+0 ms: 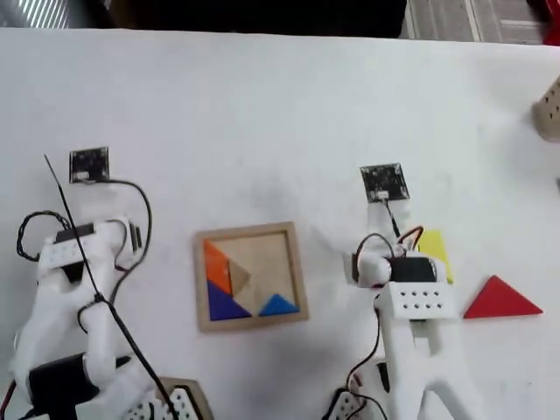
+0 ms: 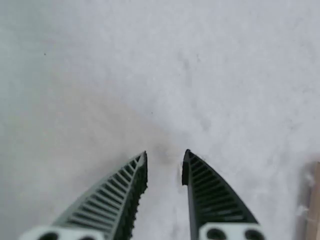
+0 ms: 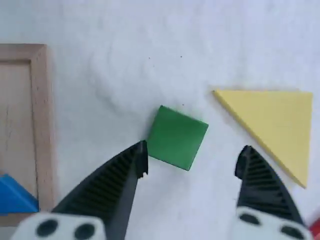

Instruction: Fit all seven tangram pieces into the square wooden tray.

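Pale wood forms the square wooden tray (image 1: 248, 231), a shallow framed board lying flat on the matte white table (image 1: 262, 105) between the two arms. Inside it, a flat orange piece (image 1: 216, 262) lies against the rim on the left arm's side. A dark blue triangle (image 1: 225, 307) fills the corner next to it, nearer the arm bases, and a light blue triangle (image 1: 279, 305) rests along that same near rim. Much of the tray floor shows smooth bare wood. The right gripper (image 3: 194, 155) hangs low over the table just outside the tray, its black ribbed fingers (image 3: 117, 190) spread wide and gripping nothing. A flat green square (image 3: 177, 137) lies on the table between their tips; one tip is at its edge, though I cannot tell whether it touches. A flat yellow triangle (image 3: 272, 125) lies just beside the square, apart from it. A red triangle (image 1: 500, 299) lies farther out, beyond the right arm from the tray. The left gripper (image 2: 165, 160) hovers over plain table on the tray's other side, its dark ribbed fingers (image 2: 120, 200) slightly parted with nothing between them.
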Controlling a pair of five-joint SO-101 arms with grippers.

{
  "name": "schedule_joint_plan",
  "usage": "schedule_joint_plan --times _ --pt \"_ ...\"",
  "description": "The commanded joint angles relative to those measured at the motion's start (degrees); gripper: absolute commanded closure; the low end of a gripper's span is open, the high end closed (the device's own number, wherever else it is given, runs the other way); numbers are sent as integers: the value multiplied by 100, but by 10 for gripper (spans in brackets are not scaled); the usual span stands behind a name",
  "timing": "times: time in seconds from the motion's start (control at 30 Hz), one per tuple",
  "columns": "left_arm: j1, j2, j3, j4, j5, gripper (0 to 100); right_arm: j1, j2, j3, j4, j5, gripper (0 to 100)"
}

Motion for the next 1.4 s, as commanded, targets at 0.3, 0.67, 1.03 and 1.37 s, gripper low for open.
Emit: schedule_joint_plan --times 0.3,0.67,1.03,1.37 --pt "57 -154 -105 26 -53 866 48 1174 -545 -488 -369 697" --pt "57 -154 -105 26 -53 866 242 2492 -1257 -488 -387 697" --pt "57 -154 -105 35 -53 866 215 3380 -1855 -453 -413 697" --pt "57 -154 -105 35 -53 866 -207 3424 -1864 -409 -809 697"
